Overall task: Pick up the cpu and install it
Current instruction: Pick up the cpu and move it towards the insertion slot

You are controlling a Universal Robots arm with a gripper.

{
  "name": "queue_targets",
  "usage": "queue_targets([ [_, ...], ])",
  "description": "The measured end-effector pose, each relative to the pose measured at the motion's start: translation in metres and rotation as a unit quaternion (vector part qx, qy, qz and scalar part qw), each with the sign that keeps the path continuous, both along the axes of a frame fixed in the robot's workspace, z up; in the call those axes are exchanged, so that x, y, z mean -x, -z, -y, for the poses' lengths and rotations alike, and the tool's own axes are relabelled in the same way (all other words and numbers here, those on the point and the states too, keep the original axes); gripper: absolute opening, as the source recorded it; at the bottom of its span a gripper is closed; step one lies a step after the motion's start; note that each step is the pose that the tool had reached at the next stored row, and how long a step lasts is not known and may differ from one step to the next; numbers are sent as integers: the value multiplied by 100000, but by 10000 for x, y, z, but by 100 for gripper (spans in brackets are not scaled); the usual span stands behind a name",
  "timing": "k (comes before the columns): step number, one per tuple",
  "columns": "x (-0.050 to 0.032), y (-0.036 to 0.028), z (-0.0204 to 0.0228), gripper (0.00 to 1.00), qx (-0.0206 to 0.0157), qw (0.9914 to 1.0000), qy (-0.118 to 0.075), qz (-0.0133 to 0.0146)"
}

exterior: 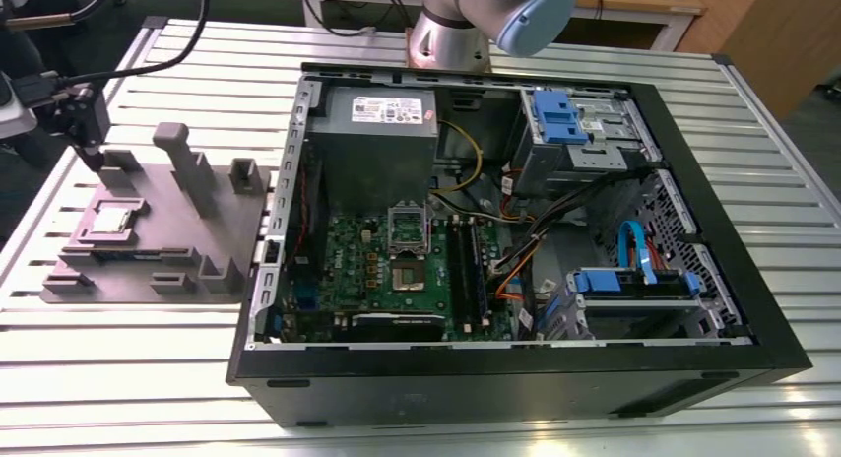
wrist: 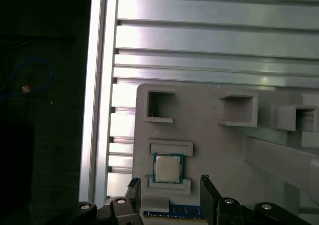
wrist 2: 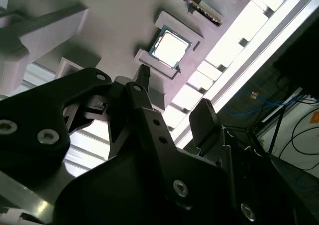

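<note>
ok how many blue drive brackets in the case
2, both at the exterior view's right: one blue bracket in the far drive bay, another on the near cage. Others may be hidden.

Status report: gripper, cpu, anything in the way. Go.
Gripper open, empty, hovering over grey fixture. Cpu flat in its fixture pocket, untouched, outside the computer case. No obstruction seen between gripper and cpu.

Robotics lab: slotted aluminium surface (exterior: 132,359), opened PC case (exterior: 499,383), grey parts fixture (exterior: 171,216), robot arm (exterior: 458,29).
</note>
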State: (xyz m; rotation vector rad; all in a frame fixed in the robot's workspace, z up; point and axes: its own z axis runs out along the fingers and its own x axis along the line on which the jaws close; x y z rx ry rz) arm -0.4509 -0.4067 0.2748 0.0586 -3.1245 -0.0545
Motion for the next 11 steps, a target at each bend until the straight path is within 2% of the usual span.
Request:
queue_targets([
  [4,0,63,10,59,-3,100000,-156,7],
  [11,0,136,26,59,0,99999,-365,1],
])
